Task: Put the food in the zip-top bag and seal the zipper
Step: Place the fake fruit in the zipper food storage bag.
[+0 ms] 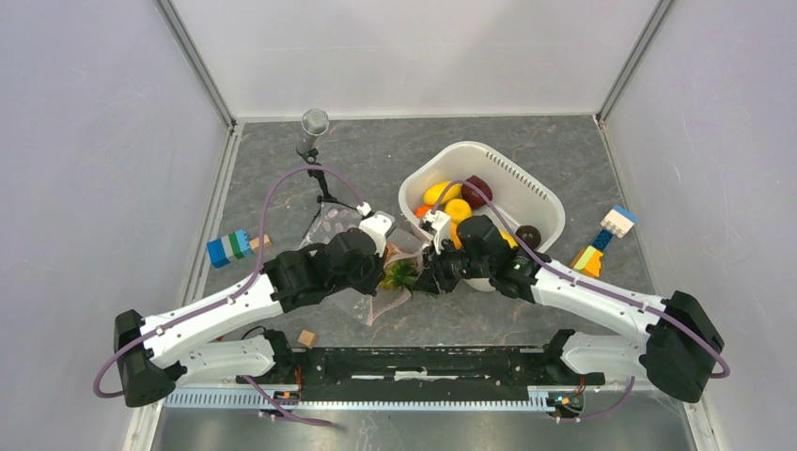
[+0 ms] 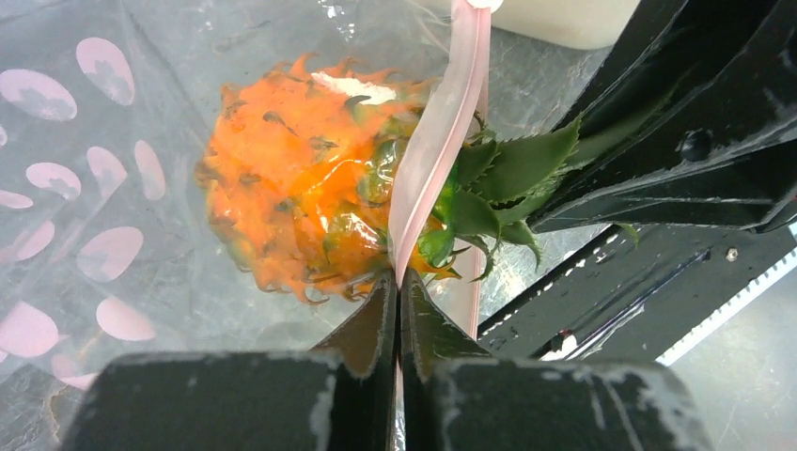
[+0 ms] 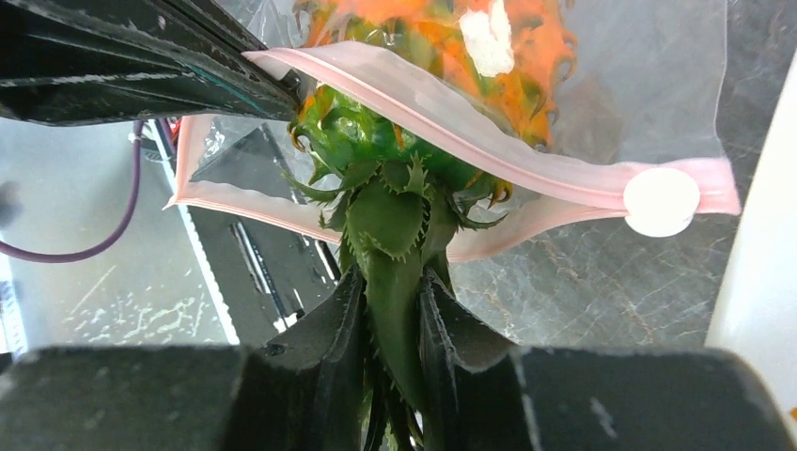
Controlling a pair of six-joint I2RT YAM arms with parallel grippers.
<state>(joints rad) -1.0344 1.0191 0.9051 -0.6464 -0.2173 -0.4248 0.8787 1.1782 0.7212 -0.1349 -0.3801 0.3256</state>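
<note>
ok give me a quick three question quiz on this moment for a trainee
1. True or false: the left gripper is shut on the pink zipper strip.
2. The right gripper grips the toy pineapple by: A orange body, B green leafy top, C nothing.
3. Fill in: the pineapple's orange body lies ____ the zip-top bag.
Key: 1 true; 2 B; 3 inside.
</note>
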